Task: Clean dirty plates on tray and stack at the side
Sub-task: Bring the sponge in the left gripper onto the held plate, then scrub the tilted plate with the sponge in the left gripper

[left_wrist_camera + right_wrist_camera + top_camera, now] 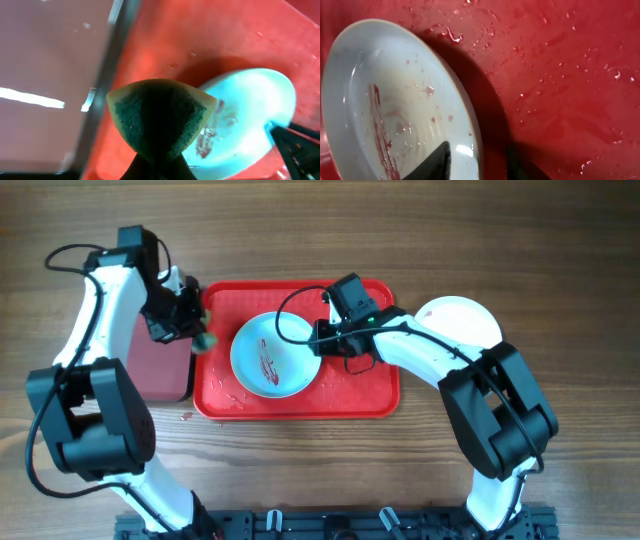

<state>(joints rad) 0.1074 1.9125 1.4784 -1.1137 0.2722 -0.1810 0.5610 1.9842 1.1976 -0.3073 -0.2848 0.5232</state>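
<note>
1. Aqua plate: lies on the left-centre of the red tray. A reddish-brown smear runs across its well. The right wrist view shows a dark shadow under the near rim, so that edge looks lifted off the tray floor.
2. Right hand: open around the plate's right rim, one finger over the inner face and the other outside it.
3. Left hand: at the tray's left edge, closed on a sponge, green scouring face toward the camera with a yellow edge. The sponge is near the plate and not touching it.
4. Red tray: wet, with droplets scattered across its floor. No other plate is seen on it.
5. White plate: on the counter just beyond the tray's right end, partly hidden by the right arm. No smear is visible on it.
6. Maroon tray: beside the red tray on the left, below the left arm.
7. Step in hand, as judged: scrubbing the aqua plate, to be steadied by the right hand.
8. Next move calls for bringing the sponge onto the smear and wiping along it once the rim is gripped. Stacking beside the tray follows.
</note>
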